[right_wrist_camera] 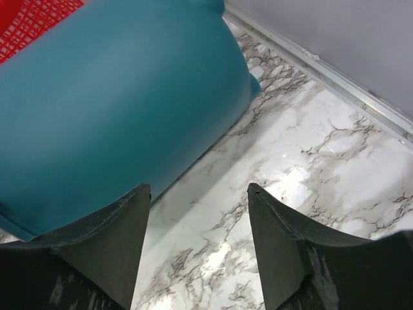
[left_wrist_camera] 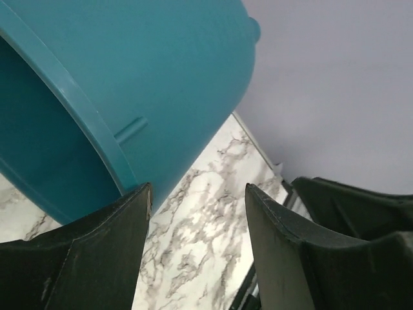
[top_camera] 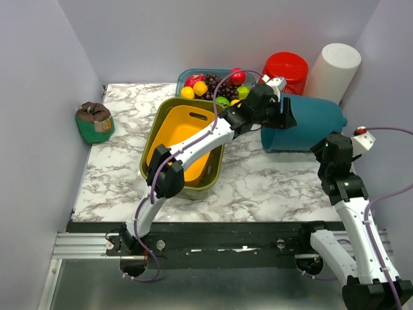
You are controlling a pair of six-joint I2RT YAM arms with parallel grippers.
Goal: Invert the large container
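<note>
The large container (top_camera: 311, 123) is a teal bucket lying on its side at the back right of the marble table (top_camera: 271, 184), its mouth facing left. My left gripper (top_camera: 288, 117) is open at the mouth. In the left wrist view the container's rim (left_wrist_camera: 77, 110) runs down to my left fingertip (left_wrist_camera: 139, 197), and only marble shows inside the left gripper (left_wrist_camera: 197, 190). My right gripper (top_camera: 321, 147) sits near the container's lower right side. It is open (right_wrist_camera: 199, 188) with bare marble between its fingers, and the teal wall (right_wrist_camera: 116, 110) lies just beyond the left finger.
A yellow tub nested in an olive bin (top_camera: 184, 139) stands mid-table under my left arm. Behind it is a teal tray of fruit (top_camera: 213, 84). A red basket (top_camera: 285, 70) and a white cylinder (top_camera: 333, 68) stand at the back right. A green pouch (top_camera: 95, 121) sits far left.
</note>
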